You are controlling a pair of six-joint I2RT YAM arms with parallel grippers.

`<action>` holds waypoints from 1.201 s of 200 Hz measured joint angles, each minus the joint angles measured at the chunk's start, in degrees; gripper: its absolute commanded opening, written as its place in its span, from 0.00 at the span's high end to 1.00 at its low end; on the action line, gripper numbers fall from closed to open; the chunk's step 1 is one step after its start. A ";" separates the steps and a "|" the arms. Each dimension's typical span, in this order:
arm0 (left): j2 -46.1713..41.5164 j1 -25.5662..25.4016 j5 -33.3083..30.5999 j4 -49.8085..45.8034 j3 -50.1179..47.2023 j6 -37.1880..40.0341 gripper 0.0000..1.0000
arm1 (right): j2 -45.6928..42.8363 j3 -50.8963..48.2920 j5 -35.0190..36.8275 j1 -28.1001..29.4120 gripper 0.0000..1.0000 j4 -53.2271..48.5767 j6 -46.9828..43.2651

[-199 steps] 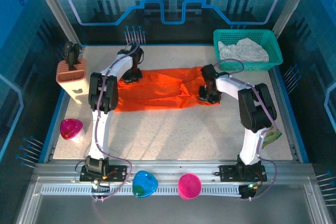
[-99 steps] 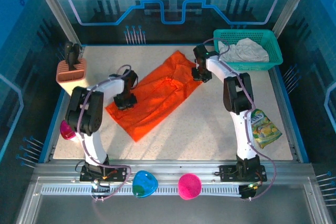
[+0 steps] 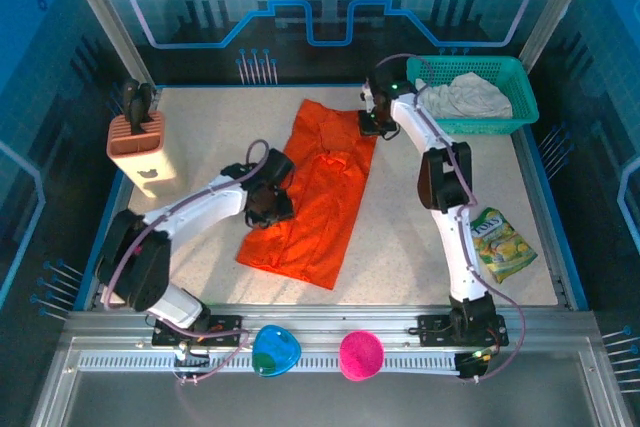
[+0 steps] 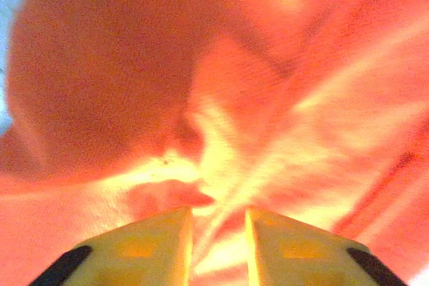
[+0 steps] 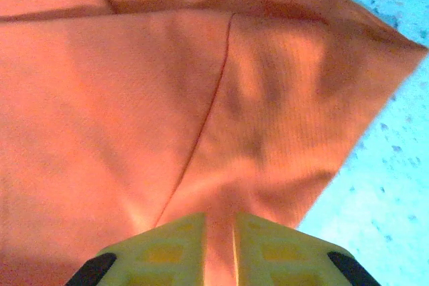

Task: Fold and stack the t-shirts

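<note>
Within right claw point(image 5: 220, 220), orange t-shirt point(image 5: 120, 98) corner, pinched

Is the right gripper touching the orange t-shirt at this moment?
Touching. In the right wrist view, the cloth of the orange t-shirt runs between the fingers of the right gripper, which pinch it.

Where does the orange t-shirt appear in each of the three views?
Top external: the orange t-shirt lies mid-way on the table, running far to near between the arms.
Left wrist: it is close and blurred, just beyond the left tool.
Right wrist: it spreads over left and middle; one corner points right over bare table.
Shared landmark: the right tool pinching the shirt's far edge; seen from above, it sits near the teal basket.
</note>
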 measured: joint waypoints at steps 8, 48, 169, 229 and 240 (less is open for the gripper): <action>-1.73 0.20 -0.85 -1.09 2.45 0.31 0.62 | -3.87 -4.07 0.00 0.02 0.79 0.33 0.24; -5.57 3.50 -1.81 -1.84 3.26 0.74 0.64 | -27.26 -26.80 -0.68 0.72 0.79 5.79 6.67; 0.57 1.86 1.64 10.40 -17.90 -3.45 0.69 | -24.26 -47.01 -6.05 8.79 0.80 19.34 20.90; -1.51 -3.28 4.76 18.34 -21.33 -10.47 0.69 | -14.47 -34.29 -3.69 7.37 0.80 14.80 18.25; -1.14 -4.39 5.42 19.41 -21.33 -11.65 0.69 | -13.11 -31.98 -3.21 6.60 0.79 13.97 17.07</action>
